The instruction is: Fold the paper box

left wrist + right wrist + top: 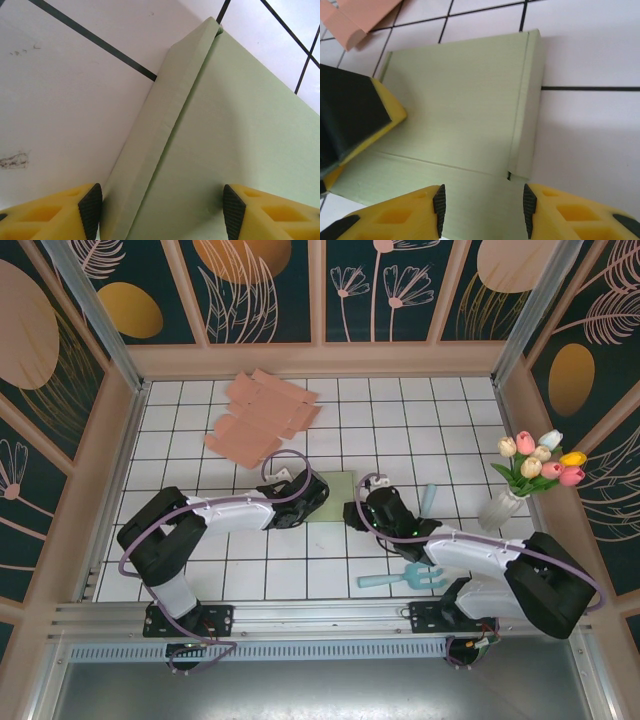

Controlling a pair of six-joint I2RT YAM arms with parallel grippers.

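creased, matte green paper box (460, 100) is folded up with raised sides

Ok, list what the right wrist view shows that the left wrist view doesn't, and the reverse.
Right wrist view: a corner of the pink cardboard and the left pincer at the left side of the green box. Left wrist view: dark scuff marks on the table. Shared: the green box with a folded edge flap, the gridded table, and open yellow fingers at the bottom edge.
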